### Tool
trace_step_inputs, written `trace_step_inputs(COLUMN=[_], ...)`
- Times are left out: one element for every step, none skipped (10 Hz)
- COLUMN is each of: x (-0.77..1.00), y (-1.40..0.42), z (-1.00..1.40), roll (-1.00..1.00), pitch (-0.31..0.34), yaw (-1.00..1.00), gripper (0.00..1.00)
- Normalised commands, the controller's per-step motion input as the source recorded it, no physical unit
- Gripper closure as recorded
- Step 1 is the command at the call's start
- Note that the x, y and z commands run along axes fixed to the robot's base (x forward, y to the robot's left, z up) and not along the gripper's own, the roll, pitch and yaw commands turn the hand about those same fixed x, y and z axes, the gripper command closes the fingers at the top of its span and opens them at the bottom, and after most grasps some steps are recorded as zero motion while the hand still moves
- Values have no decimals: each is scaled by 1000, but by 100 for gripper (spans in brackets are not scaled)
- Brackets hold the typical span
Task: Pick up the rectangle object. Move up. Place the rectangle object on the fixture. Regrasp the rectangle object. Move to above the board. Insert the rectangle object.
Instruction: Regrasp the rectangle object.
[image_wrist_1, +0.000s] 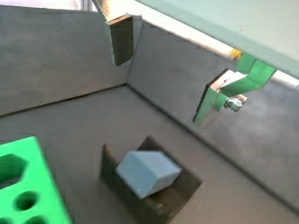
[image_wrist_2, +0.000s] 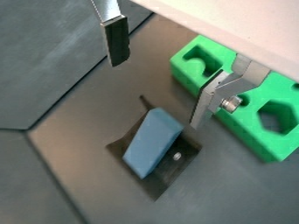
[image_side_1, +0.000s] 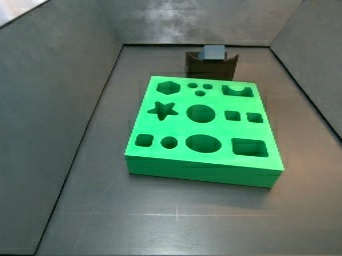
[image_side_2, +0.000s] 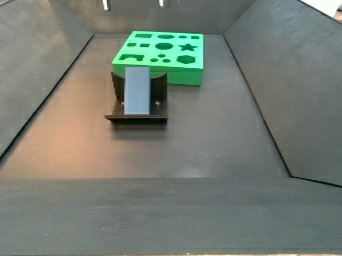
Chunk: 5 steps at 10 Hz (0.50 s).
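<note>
The grey-blue rectangle object (image_wrist_2: 155, 142) lies tilted in the notch of the dark fixture (image_wrist_2: 177, 168), free of any grip. My gripper (image_wrist_2: 162, 70) hangs open above it, fingers apart with nothing between them. In both wrist views the block (image_wrist_1: 149, 171) sits below the open gripper (image_wrist_1: 167, 72), on the fixture (image_wrist_1: 176, 201). In a side view the block (image_side_2: 136, 88) rests on the fixture (image_side_2: 136, 118), right in front of the green board (image_side_2: 163, 55), and only the fingertips (image_side_2: 104, 5) show at the picture's upper edge. The opposite side view shows board (image_side_1: 201, 125), fixture (image_side_1: 211, 68) and block (image_side_1: 214, 52), without the gripper.
Grey sloping walls (image_side_2: 40, 90) enclose the dark floor (image_side_2: 160, 200) on all sides. The board's corner (image_wrist_1: 26, 188) lies close beside the fixture. Its cut-outs (image_wrist_2: 251, 96) face up.
</note>
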Motion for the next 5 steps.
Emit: trace_step_inputs(x=[52, 67, 80, 94, 104], y=[-28, -28, -33, -33, -40], z=[-12, -14, -15, -19, -19], roll=[1000, 1000, 1000, 1000, 1000], pitch=[46, 59, 77, 99, 130], yaw=[53, 60, 67, 78, 98], gripper=[0, 0, 0, 0, 0])
